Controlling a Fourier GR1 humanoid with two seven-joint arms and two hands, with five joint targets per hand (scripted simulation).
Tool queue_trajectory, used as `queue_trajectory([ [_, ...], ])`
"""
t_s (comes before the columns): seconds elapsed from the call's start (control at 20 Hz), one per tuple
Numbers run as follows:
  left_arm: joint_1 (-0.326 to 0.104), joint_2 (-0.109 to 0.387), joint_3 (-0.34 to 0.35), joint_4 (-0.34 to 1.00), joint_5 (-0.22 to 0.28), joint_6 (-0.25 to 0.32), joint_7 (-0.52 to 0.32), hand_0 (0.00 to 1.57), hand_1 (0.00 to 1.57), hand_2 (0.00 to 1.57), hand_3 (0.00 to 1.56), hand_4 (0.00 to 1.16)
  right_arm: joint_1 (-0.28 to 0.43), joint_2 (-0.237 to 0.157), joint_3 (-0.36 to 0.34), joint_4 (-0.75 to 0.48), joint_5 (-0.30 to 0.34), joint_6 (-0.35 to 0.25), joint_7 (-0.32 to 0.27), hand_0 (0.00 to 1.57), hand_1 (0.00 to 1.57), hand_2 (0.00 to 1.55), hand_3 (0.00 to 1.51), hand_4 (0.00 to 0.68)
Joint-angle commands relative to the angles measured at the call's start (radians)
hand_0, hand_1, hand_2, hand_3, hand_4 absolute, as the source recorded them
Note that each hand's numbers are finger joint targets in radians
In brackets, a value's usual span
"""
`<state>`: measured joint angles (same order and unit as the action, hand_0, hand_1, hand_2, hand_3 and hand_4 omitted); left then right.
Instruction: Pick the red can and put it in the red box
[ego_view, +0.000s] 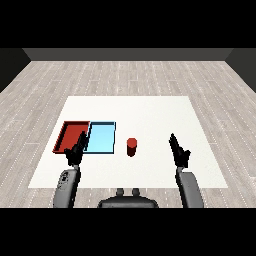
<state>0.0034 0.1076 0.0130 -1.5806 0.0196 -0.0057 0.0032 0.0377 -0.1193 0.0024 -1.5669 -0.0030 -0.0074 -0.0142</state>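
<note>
While the can stands upright on the counter, untouched, we hold nothing: both hands have straight fingers. Our right hand sits right of the can, apart from it. Our left hand is farther off, beyond the blue tray. We judge the right nearer. The red tray lies left of the can, past the blue one, which the carry must cross.

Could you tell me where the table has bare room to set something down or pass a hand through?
The table is bare behind the trays and the can, and between the can and the right hand. It is crowded at the left: the red tray and blue tray lie side by side, with the left hand over their near edge.
</note>
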Motion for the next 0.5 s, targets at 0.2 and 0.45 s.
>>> queue_trajectory([
  [0.2, -0.004, -0.016, -0.008, 0.001, -0.022, -0.027, -0.025, 0.0, 0.0, 0.0, 0.0, 0.0, 0.139, 0.024, 0.012, -0.162, -0.006, 0.031, -0.016, 0.0, 0.0, 0.0, 0.0, 0.0],
  [0.45, -0.019, -0.033, 0.053, -0.075, 0.069, -0.072, -0.362, 0.0, 0.0, 0.0, 0.0, 0.0, 0.102, 0.055, 0.035, -0.222, -0.06, 0.087, -0.249, 0.0, 0.0, 0.0, 0.0, 0.0],
])
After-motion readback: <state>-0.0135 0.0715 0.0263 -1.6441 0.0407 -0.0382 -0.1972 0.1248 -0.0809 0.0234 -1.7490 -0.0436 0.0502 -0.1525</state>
